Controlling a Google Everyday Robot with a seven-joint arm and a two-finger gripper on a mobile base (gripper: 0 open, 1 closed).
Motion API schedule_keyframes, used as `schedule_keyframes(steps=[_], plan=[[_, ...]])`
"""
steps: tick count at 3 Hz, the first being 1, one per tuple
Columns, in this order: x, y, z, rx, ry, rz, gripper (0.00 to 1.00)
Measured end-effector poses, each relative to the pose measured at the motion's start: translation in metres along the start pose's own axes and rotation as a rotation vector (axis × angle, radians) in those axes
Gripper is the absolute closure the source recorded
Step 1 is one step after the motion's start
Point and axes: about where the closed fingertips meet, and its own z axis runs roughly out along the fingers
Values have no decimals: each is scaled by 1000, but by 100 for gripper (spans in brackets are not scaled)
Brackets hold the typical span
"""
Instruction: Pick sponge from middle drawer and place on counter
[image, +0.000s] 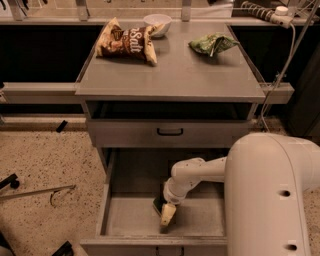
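step in hand: the pick, down inside the open middle drawer, which sticks out below the front edge of the counter. nothing placed yet.

the gripper is low over the drawer floor, about mid-width and toward the drawer's front. the sponge shows as a small dark patch right against the gripper on its left side, touching or nearly so, with a tan bit under the wrist. i can't tell if that tan bit is foam or part of the tool. whether the gripper is clamped on the sponge or just sitting over it, cannot tell from here.

arm pose: it comes in from the big white robot body at the right, runs leftward across the drawer, then bends at the wrist so the tool points steeply down at the floor.

next move, my guess: make sure the grasp is firm, lift straight up clear of the tall drawer walls, pull back past the closed drawer front above, then rise over the counter's front lip and set down.

the bare stretch along the front edge and centre of the counter looks like the easy drop spot. the chip bag is at the back left corner, the bowl at the back edge, and the green snack bag toward the back right corner, all well apart from the front edge.
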Motion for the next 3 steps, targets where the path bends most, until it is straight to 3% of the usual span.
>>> schedule_keyframes(steps=[1, 3], plan=[[-2, 0, 10, -32, -20, -12, 19], [-2, 0, 11, -32, -21, -12, 65]])
